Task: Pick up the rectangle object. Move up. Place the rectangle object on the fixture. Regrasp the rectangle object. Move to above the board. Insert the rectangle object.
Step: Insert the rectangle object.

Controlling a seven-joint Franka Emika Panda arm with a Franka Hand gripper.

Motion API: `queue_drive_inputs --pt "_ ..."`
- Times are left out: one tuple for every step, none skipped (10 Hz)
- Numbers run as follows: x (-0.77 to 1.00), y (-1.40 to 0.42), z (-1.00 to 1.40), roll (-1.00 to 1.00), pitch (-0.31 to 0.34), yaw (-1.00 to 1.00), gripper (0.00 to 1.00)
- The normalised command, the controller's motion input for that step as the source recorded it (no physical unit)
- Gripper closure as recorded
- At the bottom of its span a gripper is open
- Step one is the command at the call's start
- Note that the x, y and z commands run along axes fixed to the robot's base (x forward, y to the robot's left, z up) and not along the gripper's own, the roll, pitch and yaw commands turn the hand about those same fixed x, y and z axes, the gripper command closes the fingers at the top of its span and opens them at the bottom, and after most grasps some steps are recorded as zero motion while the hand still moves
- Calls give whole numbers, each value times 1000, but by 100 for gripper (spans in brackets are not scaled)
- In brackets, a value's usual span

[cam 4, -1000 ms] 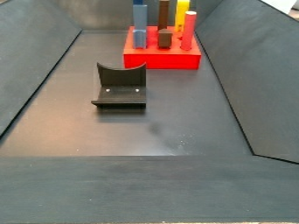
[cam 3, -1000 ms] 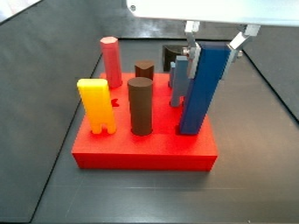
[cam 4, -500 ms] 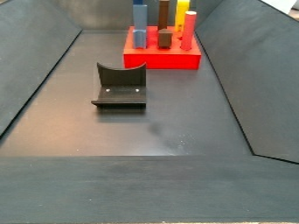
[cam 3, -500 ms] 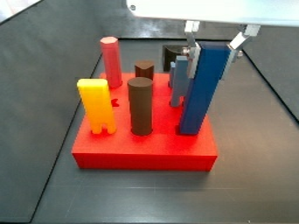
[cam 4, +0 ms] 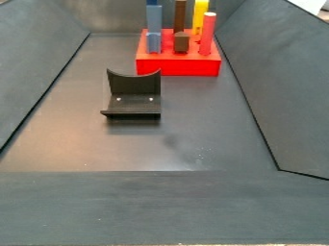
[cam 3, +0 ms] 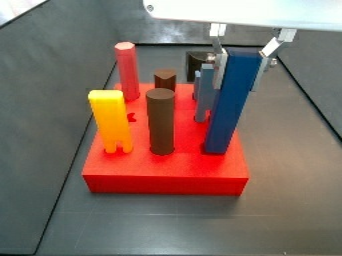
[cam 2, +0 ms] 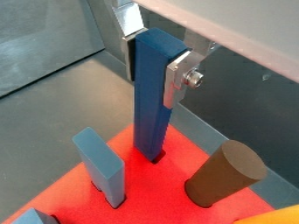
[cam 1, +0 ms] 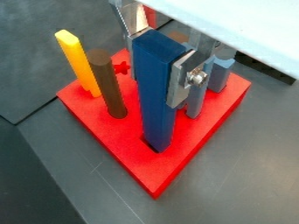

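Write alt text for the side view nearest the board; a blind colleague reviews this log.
The gripper sits at the top of an upright blue bar whose foot is in the red board, a finger on each side. Yellow, pink, pale blue and two brown pegs also stand in the board.

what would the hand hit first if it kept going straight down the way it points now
The hand straddles the upright rectangle object, whose foot sits in a hole of the board. Going straight down, it would probably press that object down into the board first; depth is hard to judge.
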Motion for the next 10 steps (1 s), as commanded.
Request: queue_drive_inputs --pt "-194 0 -223 -56 -41 0 100" --pt "-234 0 -200 -47 -49 0 100" --pt "-160 0 -209 -29 -30 0 100" --pt "49 0 -326 -71 -21 -40 100" --pt "126 0 -411 -30 -39 -14 100" --pt "0 -66 -423 0 -176 0 100" --pt "0 -120 -426 10 -241 0 100" --pt "123 -106 -346 30 -164 0 100" --pt "120 -60 -237 23 -131 0 100" --pt "0 0 0 0 -50 0 100"
